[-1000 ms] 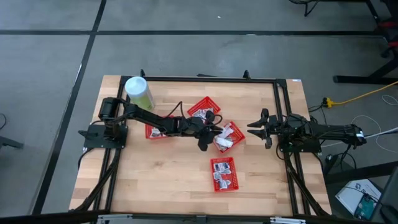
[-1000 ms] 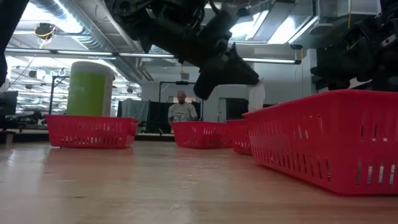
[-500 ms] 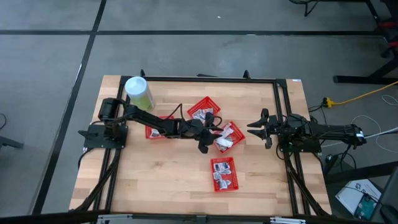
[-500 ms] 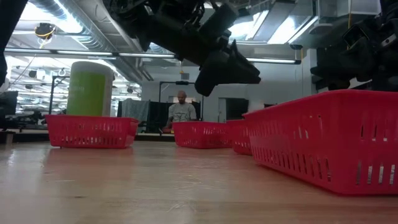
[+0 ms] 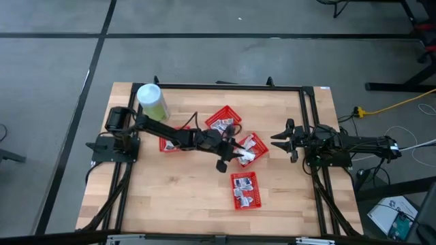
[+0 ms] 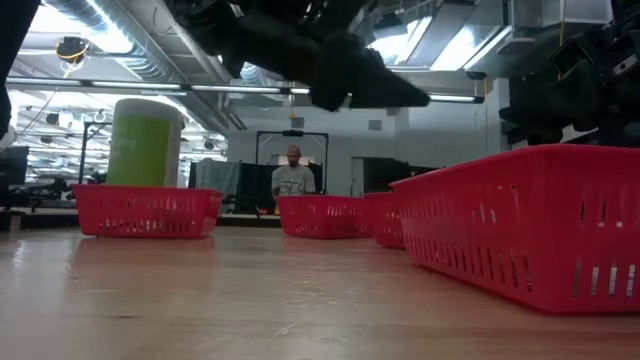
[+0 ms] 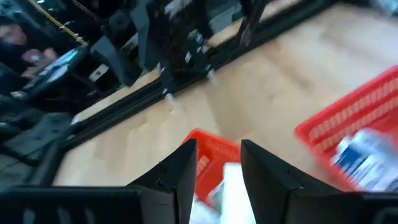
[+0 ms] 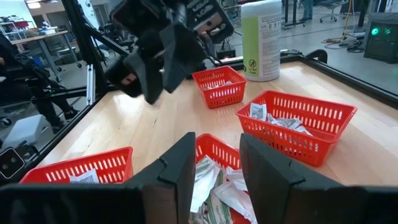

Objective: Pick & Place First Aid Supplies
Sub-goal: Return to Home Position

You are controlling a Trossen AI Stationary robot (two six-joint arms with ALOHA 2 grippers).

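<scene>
Red baskets (image 5: 244,174) ring left gripper (image 5: 221,165), fingers seemingly parted, empty; right gripper (image 5: 281,141) parted, aside.

This is a robotics lab in an open industrial hall — grey concrete floor (image 5: 225,61) surrounds a wooden desk (image 5: 177,197) framed in black rails (image 5: 231,86). Exposed ducts (image 6: 140,45) and strip lights (image 6: 90,87) run overhead, and a person (image 6: 292,178) shows far behind.
</scene>
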